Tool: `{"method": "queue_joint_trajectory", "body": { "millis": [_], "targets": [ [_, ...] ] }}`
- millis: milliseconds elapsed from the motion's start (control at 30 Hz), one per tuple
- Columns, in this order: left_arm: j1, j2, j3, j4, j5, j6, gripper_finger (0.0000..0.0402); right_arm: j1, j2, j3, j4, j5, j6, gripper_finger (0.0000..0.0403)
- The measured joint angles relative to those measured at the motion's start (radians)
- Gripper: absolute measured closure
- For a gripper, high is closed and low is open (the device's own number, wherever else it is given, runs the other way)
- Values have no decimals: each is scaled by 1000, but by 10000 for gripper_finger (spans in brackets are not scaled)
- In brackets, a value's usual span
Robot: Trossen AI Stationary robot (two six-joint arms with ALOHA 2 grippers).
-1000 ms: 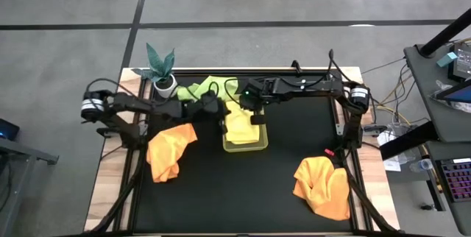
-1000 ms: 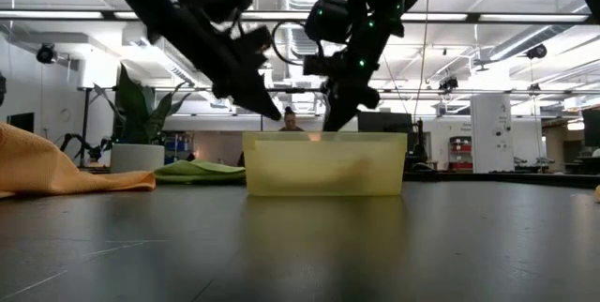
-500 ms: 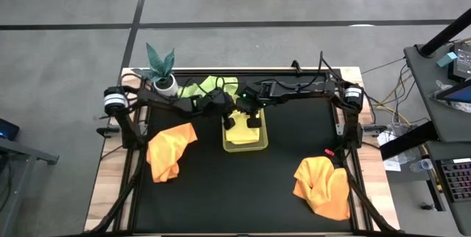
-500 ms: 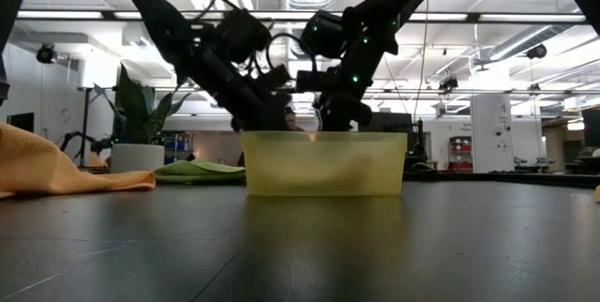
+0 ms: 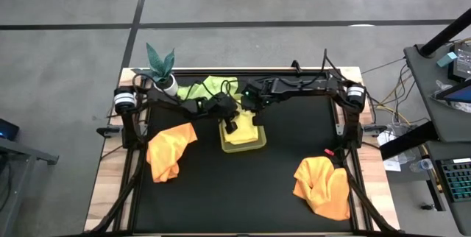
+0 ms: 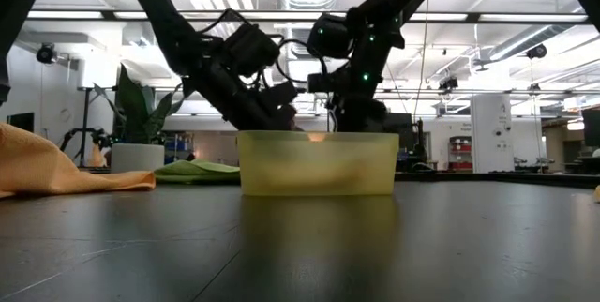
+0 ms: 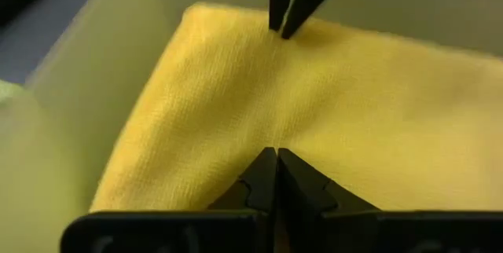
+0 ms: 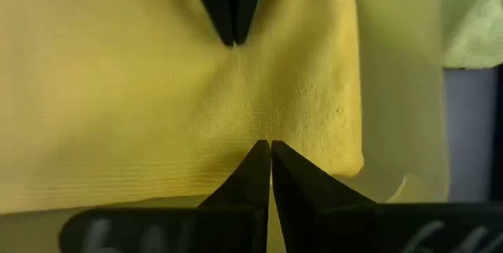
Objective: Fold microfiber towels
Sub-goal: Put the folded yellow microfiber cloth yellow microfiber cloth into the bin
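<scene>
A: Towels first. Where do they lie?

B: A pale yellow towel [image 7: 236, 104] sits folded inside the yellow-green tray [image 5: 243, 145] at the back middle of the counter [image 5: 243, 193]. A light green towel [image 5: 207, 87] lies just behind the tray, one orange towel [image 5: 168, 150] to the left, another orange towel [image 5: 324, 185] at the front right.

A: And the arms?

B: Both reach down into the tray. The left end effector [image 7: 277, 154] has its fingers pressed together, tips on the yellow towel. The right end effector [image 8: 263, 144] faces it, fingers likewise together on the same cloth, clamping nothing that shows
</scene>
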Motion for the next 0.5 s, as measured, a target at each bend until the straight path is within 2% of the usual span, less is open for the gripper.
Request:
{"method": "queue_joint_trajectory", "body": {
  "millis": [67,233,500],
  "targets": [
    [-1,-17,0,0,1,1,402,6,-9,3,3,-20,13,394],
    [-1,-25,7,9,1,3,402,27,-5,-2,2,-186,27,394],
    [0,-25,-1,-7,-6,3,402,37,30,-39,-35,-181,30,394]
  ]
}}
